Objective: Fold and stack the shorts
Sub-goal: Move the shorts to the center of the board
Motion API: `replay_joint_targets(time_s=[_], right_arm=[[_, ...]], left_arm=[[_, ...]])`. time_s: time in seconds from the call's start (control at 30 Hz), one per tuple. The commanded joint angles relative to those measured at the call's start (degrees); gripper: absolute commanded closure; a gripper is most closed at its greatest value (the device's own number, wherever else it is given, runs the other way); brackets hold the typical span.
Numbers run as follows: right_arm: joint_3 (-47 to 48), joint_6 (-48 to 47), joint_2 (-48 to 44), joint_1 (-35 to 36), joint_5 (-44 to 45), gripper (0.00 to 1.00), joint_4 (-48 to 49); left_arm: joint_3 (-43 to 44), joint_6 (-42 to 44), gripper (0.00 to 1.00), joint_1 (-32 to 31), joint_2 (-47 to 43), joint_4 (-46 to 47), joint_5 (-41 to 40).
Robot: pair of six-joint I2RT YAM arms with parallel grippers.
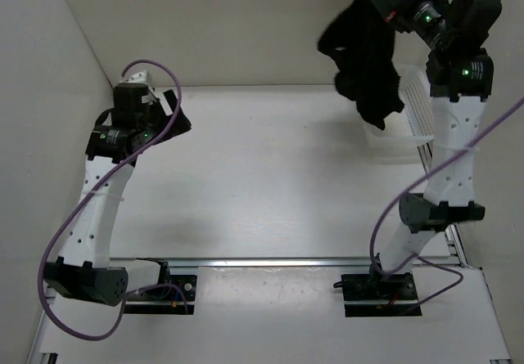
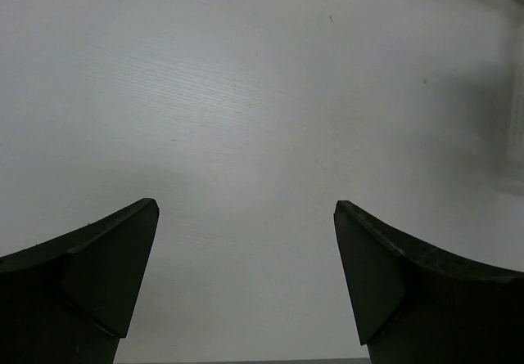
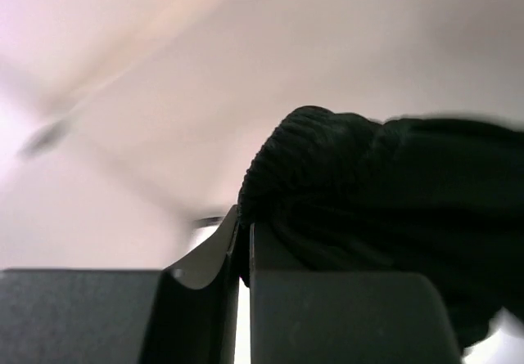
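On the left, the left gripper point(image 1: 170, 123) hung over the white table point(image 1: 270, 184) with its jaws spread wide and nothing between them, only bare tabletop showing in its wrist view. Toward the right, the black shorts point(image 1: 367, 57) dangled in a bunched mass in the air above the table, their lower end hanging in front of the white mesh basket point(image 1: 419, 106) near the far right corner. Farthest right, the raised right gripper point(image 1: 391, 4) was pinched tight on a ribbed fold at the top of the shorts, the fabric bulging out beside its closed fingers point(image 3: 327, 315).
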Motion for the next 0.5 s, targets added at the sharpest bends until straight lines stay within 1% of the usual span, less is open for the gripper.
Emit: replay_joint_targets(time_s=[0.0, 0.03, 0.07, 0.13, 0.17, 0.2, 0.23, 0.27, 0.3, 0.33, 0.37, 0.4, 0.43, 0.47], right_arm=[[0.0, 1.8, -5.0, 6.9, -9.6, 1.0, 5.9], [-1.0, 1.3, -5.7, 8.6, -10.5, 1.0, 5.9], [-2.0, 0.7, -7.2, 12.2, -11.1, 1.0, 5.9], [-6.0, -0.7, -9.2, 15.6, -11.7, 1.0, 5.1], [-8.6, -3.5, -12.1, 18.7, -11.7, 1.0, 5.1], [-11.9, -5.1, -14.0, 20.2, -9.9, 1.0, 3.1], [-21.5, -6.6, -16.3, 21.5, -7.7, 1.0, 3.1], [-27.4, -9.1, -21.4, 23.4, -5.1, 1.0, 3.1], [-33.6, -9.1, -24.0, 23.5, -2.2, 1.0, 3.1], [-45.6, -9.1, -26.4, 23.5, 0.4, 1.0, 3.7], [-51.2, -9.1, -30.1, 22.0, 2.0, 0.97, 3.7], [-56.4, -9.1, -31.2, 20.8, 4.5, 0.83, 4.7], [-64.2, -9.8, -31.8, 19.5, 5.0, 0.36, 4.7], [-66.6, -10.4, -30.6, 17.0, 5.0, 0.23, 3.9]], left_arm=[[0.0, 1.0, 0.0, 4.3, -4.2, 0.2, 4.5], [0.0, 1.0, 0.0, 5.2, -4.9, 0.2, 5.8], [0.8, 1.0, 0.0, 7.1, -4.9, 0.2, 6.6], [1.7, 1.5, 0.0, 9.1, -5.5, 0.2, 8.6], [2.4, 1.5, 0.0, 10.7, -5.5, -0.3, 9.3], [2.4, 1.5, 0.0, 11.5, -6.0, -0.8, 9.9], [2.4, 1.5, 0.0, 12.1, -6.0, -0.8, 11.3], [2.4, 1.5, 0.0, 12.7, -6.0, -1.4, 11.9], [1.7, 1.5, 0.0, 13.4, -6.7, -1.4, 12.4], [1.0, 1.5, 0.0, 13.4, -6.7, -2.0, 12.5], [0.2, 1.5, 0.0, 13.4, -6.7, -2.0, 13.1], [-0.7, 1.5, 0.0, 13.4, -7.4, -2.0, 13.8], [-3.1, 0.8, 0.0, 13.4, -7.4, -1.4, 13.8], [-4.4, 0.8, 0.0, 13.4, -7.4, -1.4, 15.0]])
